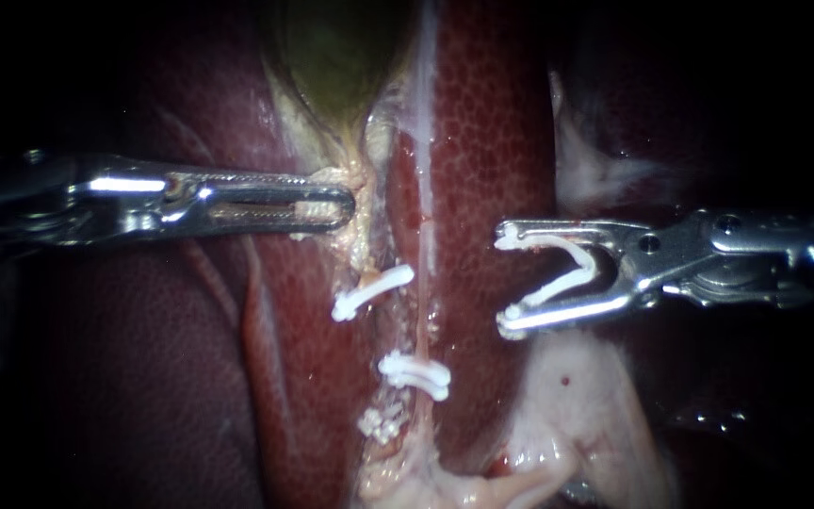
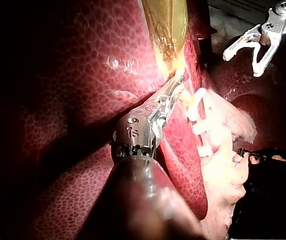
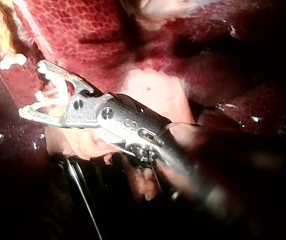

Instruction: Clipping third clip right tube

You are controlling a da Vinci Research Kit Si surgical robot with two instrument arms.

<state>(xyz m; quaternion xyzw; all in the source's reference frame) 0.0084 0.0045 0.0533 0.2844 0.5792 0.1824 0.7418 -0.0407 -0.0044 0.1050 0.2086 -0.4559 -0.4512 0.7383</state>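
From the left edge of the endoscope view, my left instrument (image 1: 336, 205) reaches in level. Its long slotted jaws lie together, closed on the pale tissue (image 1: 360, 236) that hangs just under the neck of the green gallbladder (image 1: 332, 47).

Below those jaw tips and slightly ahead of them, a slanted clip (image 1: 372, 292) sits on the pale strand. Lower down, well under the jaws, a smaller toothed clip (image 1: 381, 422) shows beside the same strand.

Just past these runs the right tube (image 1: 423, 316), a thin pink line going down the liver (image 1: 492, 141). A crosswise clip (image 1: 416, 374) is closed over it, below the level of both instruments.

Further right, my right instrument (image 1: 508, 280) comes in from the right edge. Its jaws stand wide apart and carry a white clip (image 1: 567, 269), open in a V, with one leg lying along each jaw. The right tube lies ahead of these jaw tips and apart from them, with a strip of bare liver between; neither the jaws nor the white clip touch it. Pale fatty tissue (image 1: 577, 396) spreads under the lower jaw.
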